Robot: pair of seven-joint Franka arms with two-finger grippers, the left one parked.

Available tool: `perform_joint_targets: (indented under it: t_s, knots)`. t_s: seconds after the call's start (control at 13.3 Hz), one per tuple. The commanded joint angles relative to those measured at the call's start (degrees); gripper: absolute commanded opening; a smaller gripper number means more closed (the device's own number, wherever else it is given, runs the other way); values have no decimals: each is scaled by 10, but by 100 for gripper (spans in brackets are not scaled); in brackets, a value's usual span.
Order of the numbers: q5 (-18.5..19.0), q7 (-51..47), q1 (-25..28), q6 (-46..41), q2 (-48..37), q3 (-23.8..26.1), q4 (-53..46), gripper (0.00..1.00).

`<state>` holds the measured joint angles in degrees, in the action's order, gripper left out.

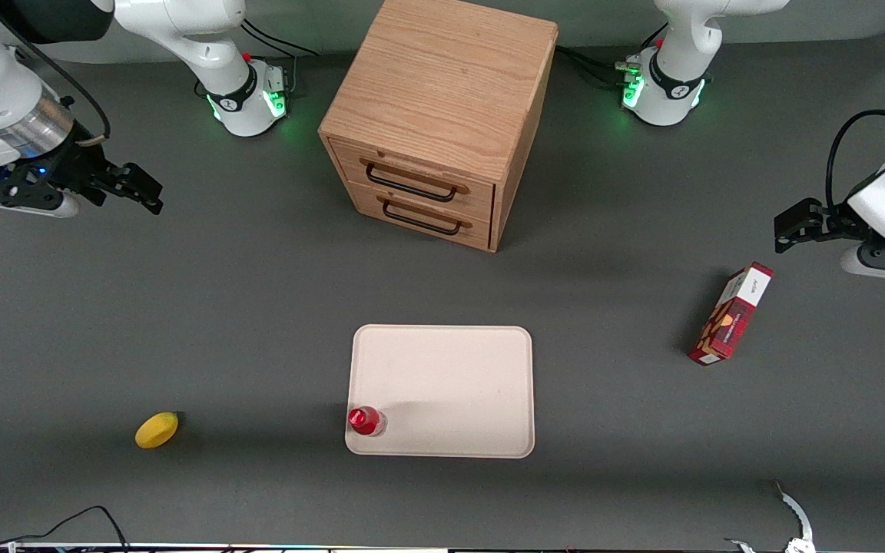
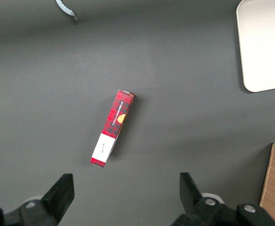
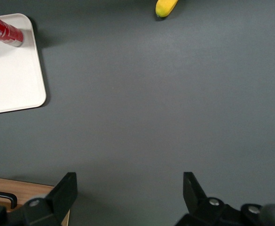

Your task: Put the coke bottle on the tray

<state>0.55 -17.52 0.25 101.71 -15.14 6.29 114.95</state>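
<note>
The coke bottle (image 1: 366, 421) is standing upright on the tray (image 1: 450, 384), in its corner nearest the front camera. The gripper (image 1: 143, 192) is hovering well apart from it above the bare counter (image 1: 258, 307), its fingers spread and holding nothing.

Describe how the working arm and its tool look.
White glossy arm shells with black joints and a silver metal wrist ring, black cable looping alongside. The base glows green with a small red button. Its tool is black and angular, with two blocky fingers set wide apart, empty.

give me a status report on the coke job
Hand open, empty, raised at working arm's end. Coke bottle upright on tray corner. Nothing in the way.
</note>
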Motion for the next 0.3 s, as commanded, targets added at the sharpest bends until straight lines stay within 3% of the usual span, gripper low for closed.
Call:
perform_joint_targets:
  t_s: [0.0,0.23]
  knots:
    - [-21,13,3,-21,-18,-17,-17,100]
    - [-37,15,3,-51,-10,-33,-44,100]
